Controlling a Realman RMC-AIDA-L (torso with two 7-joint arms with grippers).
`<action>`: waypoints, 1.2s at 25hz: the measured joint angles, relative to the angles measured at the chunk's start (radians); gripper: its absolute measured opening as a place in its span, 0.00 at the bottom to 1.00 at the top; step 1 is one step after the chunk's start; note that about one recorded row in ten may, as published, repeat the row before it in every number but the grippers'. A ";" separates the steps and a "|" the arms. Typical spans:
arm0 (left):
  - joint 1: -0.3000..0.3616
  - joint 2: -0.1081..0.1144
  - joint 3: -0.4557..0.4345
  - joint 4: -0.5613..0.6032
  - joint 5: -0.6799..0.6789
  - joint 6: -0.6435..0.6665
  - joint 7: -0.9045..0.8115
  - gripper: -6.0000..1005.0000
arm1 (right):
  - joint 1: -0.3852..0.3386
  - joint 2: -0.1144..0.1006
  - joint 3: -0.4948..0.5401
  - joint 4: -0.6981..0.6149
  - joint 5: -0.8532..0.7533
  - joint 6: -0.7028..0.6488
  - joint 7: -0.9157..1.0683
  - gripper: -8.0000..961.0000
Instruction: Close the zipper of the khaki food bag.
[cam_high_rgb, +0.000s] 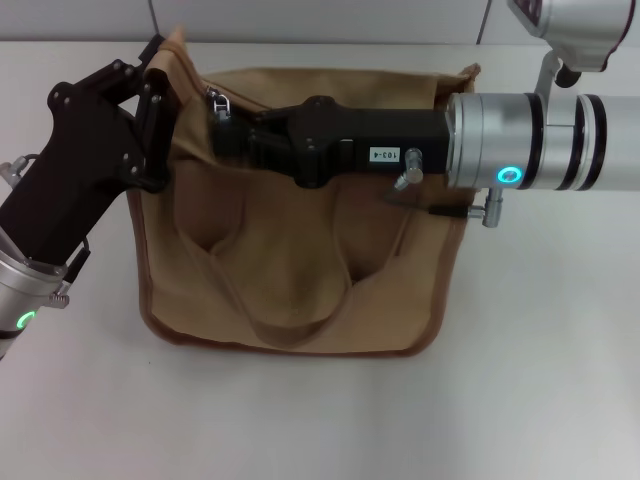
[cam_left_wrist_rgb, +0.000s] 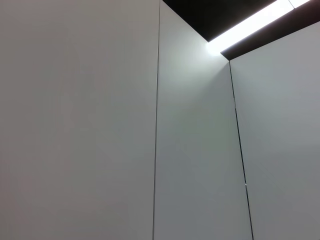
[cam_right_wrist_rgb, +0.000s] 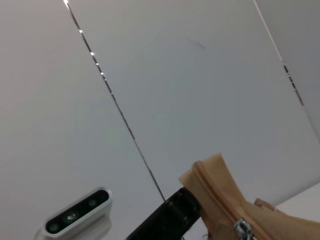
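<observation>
The khaki food bag lies in the middle of the white table, its one visible loop handle flopped toward me. My left gripper is at the bag's far left top corner, shut on the fabric there. My right gripper reaches in from the right across the bag's top panel and is closing on the zipper's silver pull tab close to that corner. In the right wrist view the zipper slider sits near the raised tan corner, beside a black finger of the left gripper. The right arm hides most of the zip line.
The white table extends around the bag on all sides. The right arm's silver barrel hangs over the bag's far right corner. The left wrist view shows only grey wall panels and a ceiling light strip.
</observation>
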 joint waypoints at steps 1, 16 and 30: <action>0.000 0.000 0.000 0.000 0.001 0.000 0.000 0.03 | 0.003 0.000 -0.002 0.001 0.000 0.007 0.001 0.21; 0.012 0.000 -0.018 0.001 -0.007 -0.013 0.026 0.03 | -0.037 -0.005 0.013 -0.026 0.001 -0.025 -0.004 0.01; 0.031 0.004 -0.085 0.002 -0.010 -0.034 0.026 0.03 | -0.089 -0.046 0.050 -0.046 -0.036 -0.066 0.002 0.01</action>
